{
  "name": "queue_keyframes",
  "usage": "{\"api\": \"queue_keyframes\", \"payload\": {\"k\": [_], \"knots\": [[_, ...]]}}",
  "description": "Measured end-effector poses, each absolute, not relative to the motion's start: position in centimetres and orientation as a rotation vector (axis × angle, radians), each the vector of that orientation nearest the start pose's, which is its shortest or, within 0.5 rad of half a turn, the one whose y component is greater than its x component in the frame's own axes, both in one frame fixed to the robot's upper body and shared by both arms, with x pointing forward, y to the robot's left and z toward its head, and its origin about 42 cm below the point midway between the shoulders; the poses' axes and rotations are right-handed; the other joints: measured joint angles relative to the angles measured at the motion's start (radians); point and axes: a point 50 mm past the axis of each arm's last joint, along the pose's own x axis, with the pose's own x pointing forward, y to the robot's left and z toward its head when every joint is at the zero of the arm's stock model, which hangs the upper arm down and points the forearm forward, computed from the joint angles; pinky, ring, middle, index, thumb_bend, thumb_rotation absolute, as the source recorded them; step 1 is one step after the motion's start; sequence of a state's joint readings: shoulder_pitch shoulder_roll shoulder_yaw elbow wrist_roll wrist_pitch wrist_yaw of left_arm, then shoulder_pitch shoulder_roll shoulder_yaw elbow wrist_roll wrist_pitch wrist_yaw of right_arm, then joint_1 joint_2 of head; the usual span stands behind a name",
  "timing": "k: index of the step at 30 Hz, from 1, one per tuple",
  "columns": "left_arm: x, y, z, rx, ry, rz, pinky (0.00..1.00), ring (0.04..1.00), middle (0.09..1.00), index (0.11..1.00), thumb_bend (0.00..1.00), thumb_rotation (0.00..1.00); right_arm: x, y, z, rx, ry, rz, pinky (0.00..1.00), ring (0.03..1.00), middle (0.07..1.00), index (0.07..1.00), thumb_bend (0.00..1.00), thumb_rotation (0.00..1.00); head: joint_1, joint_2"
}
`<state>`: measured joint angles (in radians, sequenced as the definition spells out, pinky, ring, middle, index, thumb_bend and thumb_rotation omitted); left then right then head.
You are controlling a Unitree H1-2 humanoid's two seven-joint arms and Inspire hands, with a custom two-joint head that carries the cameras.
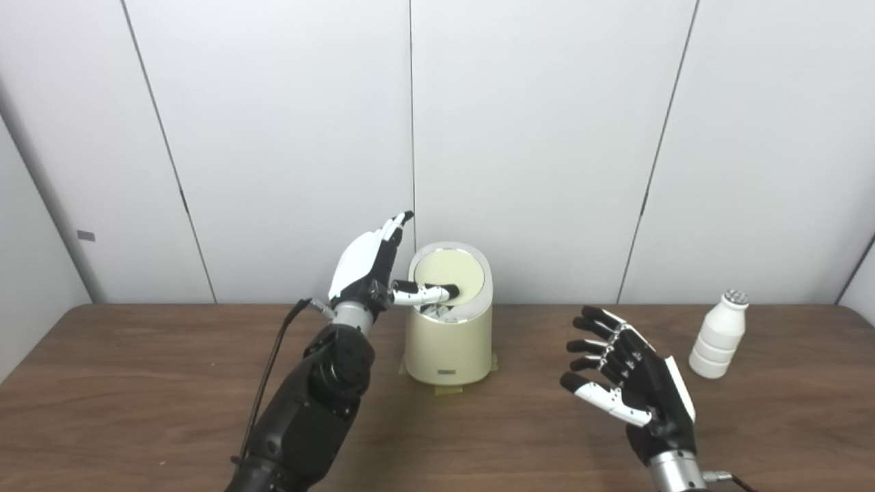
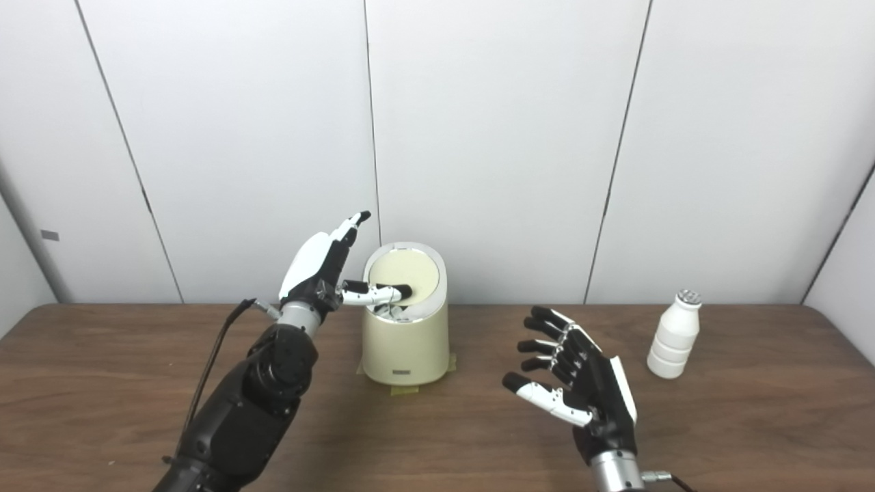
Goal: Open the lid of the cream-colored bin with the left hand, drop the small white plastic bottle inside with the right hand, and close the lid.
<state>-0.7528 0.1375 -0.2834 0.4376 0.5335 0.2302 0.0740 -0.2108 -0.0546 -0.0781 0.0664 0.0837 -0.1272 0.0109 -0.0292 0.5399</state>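
Small white ribbed bottle (image 1: 717, 336), upright, silver-capped

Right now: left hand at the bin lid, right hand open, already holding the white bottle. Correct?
Not quite. The right hand is open but holds nothing; the white bottle stands apart on the table, to its right, as the left eye view shows. The left hand is at the bin lid.

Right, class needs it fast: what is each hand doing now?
Left hand: open, thumb on the bin lid, grasping nothing.
Right hand: open, empty, apart from the bottle.
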Motion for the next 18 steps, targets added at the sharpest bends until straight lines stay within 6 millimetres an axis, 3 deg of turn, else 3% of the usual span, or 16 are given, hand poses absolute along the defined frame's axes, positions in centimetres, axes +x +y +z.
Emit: {"api": "queue_keyframes", "payload": {"k": [4,13,18], "knots": [[49.1,13.9,24.6,0.934,-0.188,-0.092,0.88,1.000,1.000,1.000,0.91,0.05,34.9,-23.3,15.2,0.033,-0.271,-0.016,0.50,0.619,0.746,0.735,0.84,0.22,0.000,0.002],[49.2,12.9,25.5,1.207,-0.264,-0.045,0.90,1.000,1.000,1.000,0.92,0.04,34.9,-23.1,15.5,0.036,-0.280,-0.019,0.49,0.623,0.745,0.734,0.84,0.23,-0.001,0.002],[48.7,13.4,26.2,1.139,-0.284,-0.032,0.94,0.997,1.000,1.000,0.82,0.16,34.9,-23.0,15.6,0.040,-0.283,-0.017,0.50,0.627,0.748,0.736,0.84,0.23,0.002,0.000]]}}
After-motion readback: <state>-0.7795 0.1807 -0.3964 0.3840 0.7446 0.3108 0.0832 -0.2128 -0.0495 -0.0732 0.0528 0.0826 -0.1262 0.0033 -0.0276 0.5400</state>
